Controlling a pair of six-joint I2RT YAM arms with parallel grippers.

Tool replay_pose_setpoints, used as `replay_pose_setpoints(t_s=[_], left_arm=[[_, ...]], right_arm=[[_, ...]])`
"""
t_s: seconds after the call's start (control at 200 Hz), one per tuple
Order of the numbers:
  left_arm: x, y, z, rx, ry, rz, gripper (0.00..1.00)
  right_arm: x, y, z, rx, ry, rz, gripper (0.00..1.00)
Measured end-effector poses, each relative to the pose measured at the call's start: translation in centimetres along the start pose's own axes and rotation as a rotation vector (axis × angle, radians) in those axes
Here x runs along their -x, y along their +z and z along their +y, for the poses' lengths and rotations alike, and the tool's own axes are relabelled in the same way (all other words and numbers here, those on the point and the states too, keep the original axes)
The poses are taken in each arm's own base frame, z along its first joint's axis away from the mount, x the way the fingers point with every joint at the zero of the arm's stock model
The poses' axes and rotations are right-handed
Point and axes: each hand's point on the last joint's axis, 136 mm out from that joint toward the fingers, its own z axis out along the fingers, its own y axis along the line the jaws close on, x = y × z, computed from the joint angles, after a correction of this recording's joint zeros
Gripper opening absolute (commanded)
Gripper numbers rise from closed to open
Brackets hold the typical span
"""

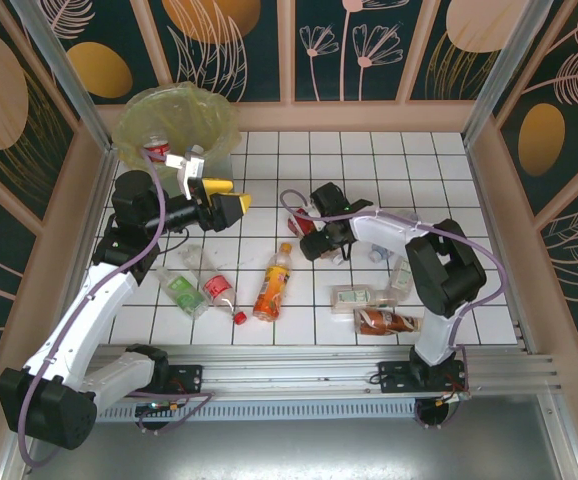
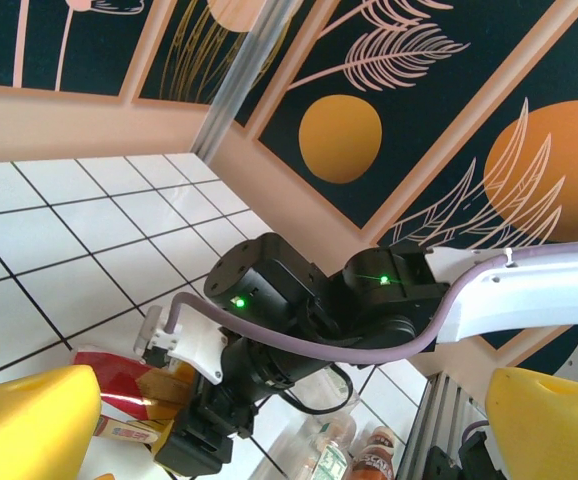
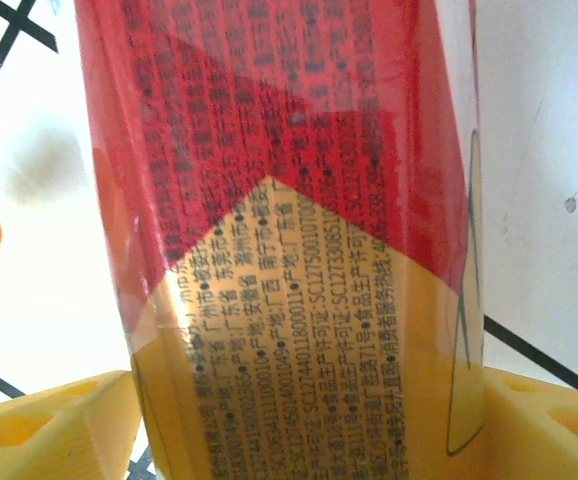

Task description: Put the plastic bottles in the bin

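We see the red-and-gold drink carton close up from the right wrist. Its glossy label is red above with fine black print and meets a gold field below in a pointed edge. It stands between the yellow fingers of the right claw, which is closing on it from both sides near the middle of the white tiled surface.

To its near left lies an orange bottle. Farther left lie a green-labelled bottle and a small red-labelled bottle, the latter with its red cap on. To the near right, by the right arm, lie a pale-labelled bottle and a brown-labelled bottle.

The bin sits in the far left corner with its yellow-green bag draped over the rim and a binned bottle inside. The left claw hovers just near-right of that rim, fingers spread wide with nothing between them.

Bare tiles run from the carton to the bin and across the far right. Patterned walls close off the left, far and right sides, and a metal rail edges the near side.
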Motion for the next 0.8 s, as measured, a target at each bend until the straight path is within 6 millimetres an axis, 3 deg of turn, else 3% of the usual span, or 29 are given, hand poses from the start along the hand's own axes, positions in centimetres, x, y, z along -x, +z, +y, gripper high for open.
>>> replay_pose_setpoints(t_s=[0.26, 0.525, 0.645, 0.801], left_arm=[[-0.4, 0.0, 0.3, 0.003, -0.011, 0.005, 0.99], [-3.3, 0.4, 1.6, 0.006, -0.120, 0.008, 0.99], [-4.5, 1.4, 0.6, -0.014, -0.128, 0.010, 0.99], [-5.9, 2.4, -0.1, -0.055, -0.157, -0.020, 0.99]], right_arm=[[-0.3, 0.1, -0.1, -0.005, -0.001, 0.007, 0.67], [0.0, -0.1, 0.0, 0.000, 0.005, -0.025, 0.62], [0.7, -1.7, 0.1, 0.027, 0.033, -0.086, 0.61], [3.1, -5.8, 0.1, 0.094, 0.083, -0.240, 0.61]])
